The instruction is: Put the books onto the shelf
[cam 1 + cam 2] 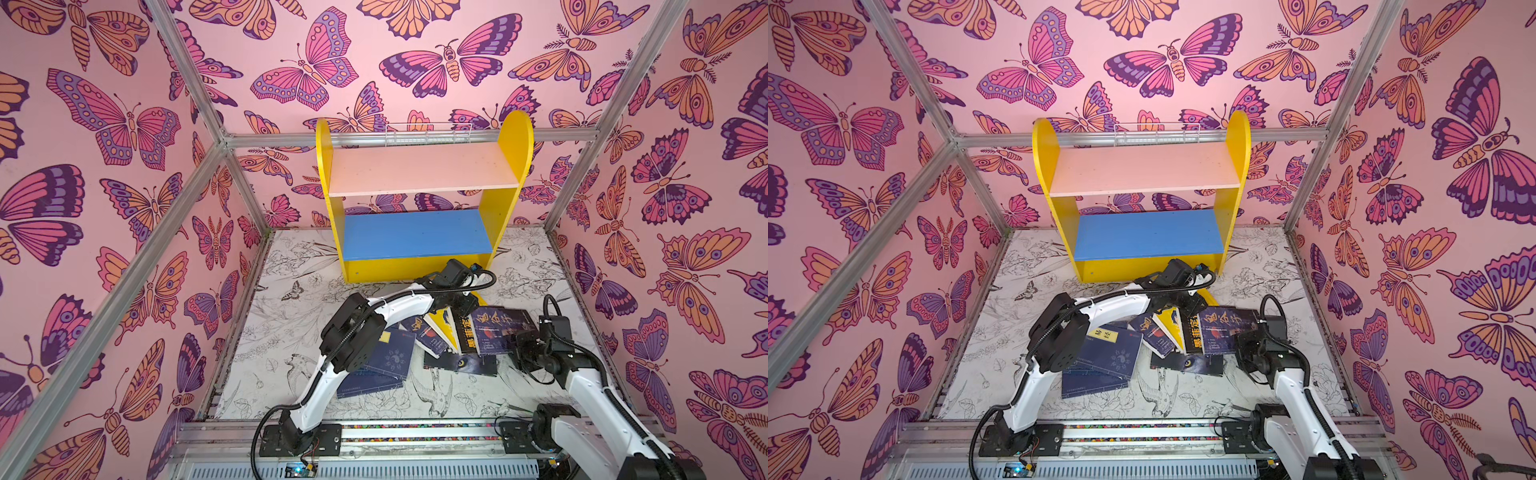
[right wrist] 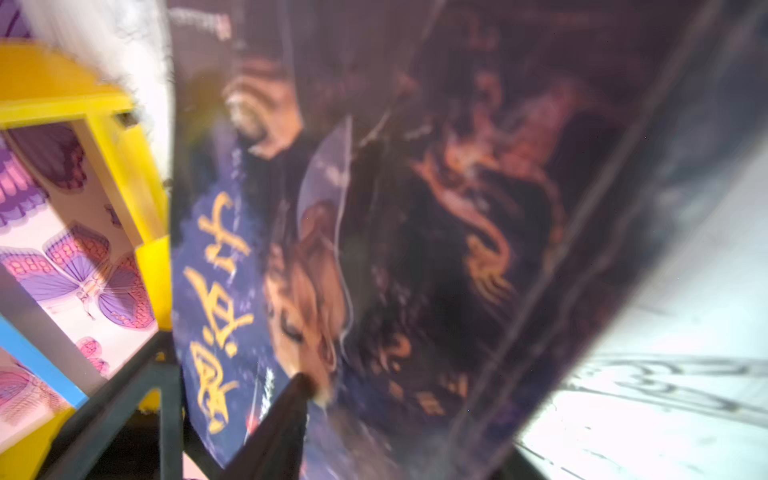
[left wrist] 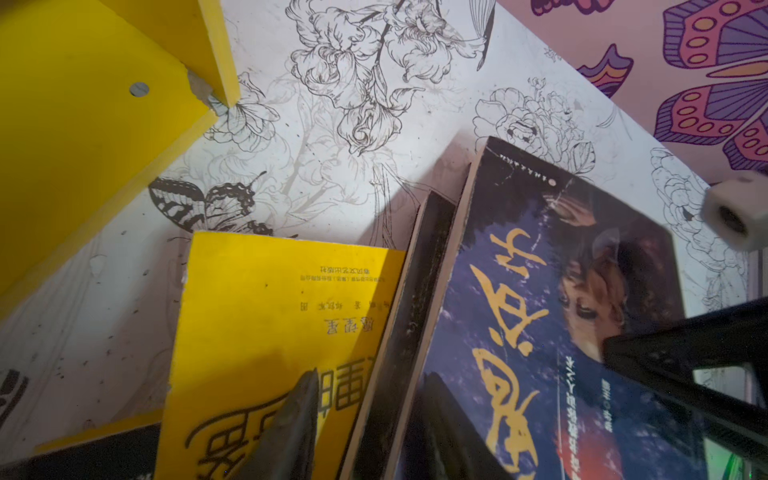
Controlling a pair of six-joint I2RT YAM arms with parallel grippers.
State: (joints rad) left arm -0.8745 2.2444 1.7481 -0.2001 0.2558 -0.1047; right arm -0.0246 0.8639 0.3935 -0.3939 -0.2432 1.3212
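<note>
The shelf stands at the back with both boards bare. Several books lie heaped in front of it. My left gripper is open astride the edge of a black book. One finger is over the yellow book, with a gap to the black book. My right gripper has one fingertip on the cover of the tilted dark-blue book. Its other finger is hidden behind that book.
Thin navy books lie under the left arm's elbow. A black book with an eye on its cover lies at the heap's near side. The shelf's yellow base strip is close to the left gripper. Butterfly walls enclose the floor.
</note>
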